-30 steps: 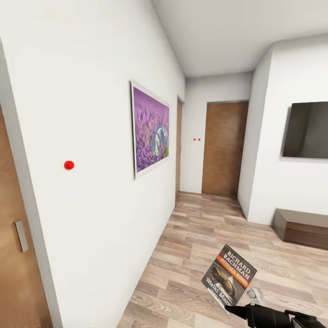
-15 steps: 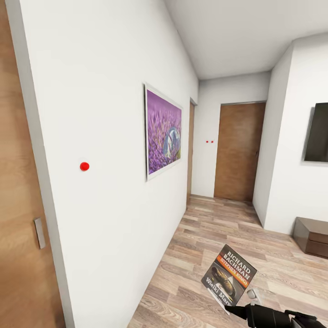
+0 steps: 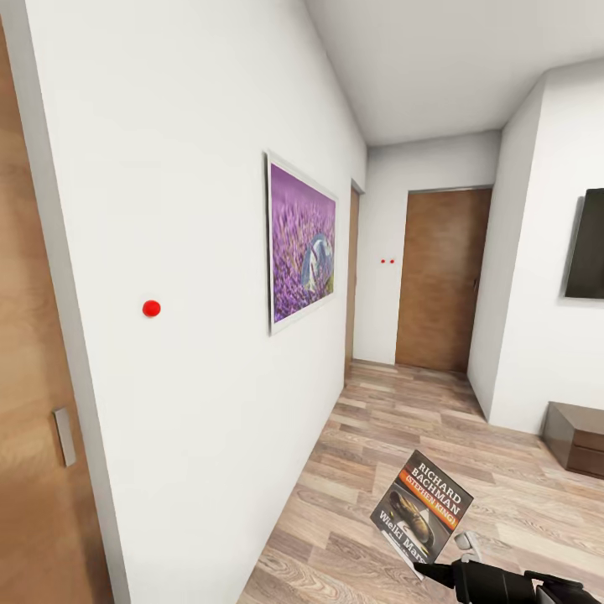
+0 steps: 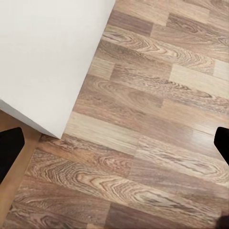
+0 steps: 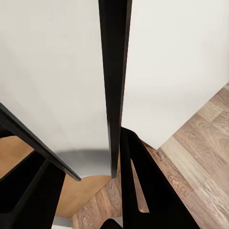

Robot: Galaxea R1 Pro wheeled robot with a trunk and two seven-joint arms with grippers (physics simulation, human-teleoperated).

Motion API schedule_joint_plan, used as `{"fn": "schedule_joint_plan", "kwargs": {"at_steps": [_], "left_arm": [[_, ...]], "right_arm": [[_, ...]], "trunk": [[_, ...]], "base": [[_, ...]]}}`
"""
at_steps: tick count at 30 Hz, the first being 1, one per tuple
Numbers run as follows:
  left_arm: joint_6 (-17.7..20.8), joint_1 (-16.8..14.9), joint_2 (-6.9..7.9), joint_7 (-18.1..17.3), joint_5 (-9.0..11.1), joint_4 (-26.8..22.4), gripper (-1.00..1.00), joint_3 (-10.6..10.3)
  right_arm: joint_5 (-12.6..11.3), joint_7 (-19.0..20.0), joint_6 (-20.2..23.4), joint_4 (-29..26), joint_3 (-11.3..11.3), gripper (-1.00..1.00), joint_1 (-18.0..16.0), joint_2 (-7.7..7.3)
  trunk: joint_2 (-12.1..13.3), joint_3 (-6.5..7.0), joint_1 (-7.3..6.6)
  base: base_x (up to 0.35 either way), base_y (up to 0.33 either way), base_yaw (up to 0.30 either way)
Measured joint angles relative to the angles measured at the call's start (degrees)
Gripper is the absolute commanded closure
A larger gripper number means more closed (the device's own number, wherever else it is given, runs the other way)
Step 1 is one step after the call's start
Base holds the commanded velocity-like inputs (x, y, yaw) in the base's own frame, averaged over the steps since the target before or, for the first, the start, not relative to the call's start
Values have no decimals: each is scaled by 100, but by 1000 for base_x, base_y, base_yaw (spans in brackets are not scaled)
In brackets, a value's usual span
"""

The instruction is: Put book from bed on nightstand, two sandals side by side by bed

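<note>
White walls (image 3: 193, 252) and grey-brown plank floor (image 3: 394, 436) make up what I see from the head camera, a corridor-like stretch of the bedroom.

- Framed purple picture (image 3: 302, 243): hung on the long wall on my left side.
- Red dot (image 3: 151, 308): on that same wall, nearer me than the picture.
- Brown wooden door (image 3: 442, 277): at the far end, shut; two small red dots (image 3: 387, 261) on the wall just beside it.
- Black wall TV (image 3: 587, 245): on the wall at my right, cut by the frame edge.
- Long low dark bench (image 3: 575, 436): on the floor below the TV.
- Book (image 3: 422, 506): off the floor, tilted, cover toward me, "Richard Bachman" legible above the orange band.
- Right gripper (image 3: 424, 570): at the book's lower edge; from its wrist camera I see the fingers (image 5: 143, 191) narrowed onto the thin book (image 5: 114, 71), seen edge-on between them.
- Left gripper (image 4: 114, 143): fingertips (image 4: 9, 148) spread wide at the frame's two sides, nothing between them, over plank floor and a white wall corner (image 4: 43, 62).
</note>
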Motion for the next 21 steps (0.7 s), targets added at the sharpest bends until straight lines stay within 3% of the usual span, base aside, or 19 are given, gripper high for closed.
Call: {"fn": "schedule_joint_plan", "kwargs": {"at_steps": [21], "left_arm": [[-2,0,-2,0,-1,0,-100,0]], "right_arm": [[1,-9,-9,1,-1,100,0,-9]], "trunk": [[1,-132,0]], "base": [[0,0,0]]}}
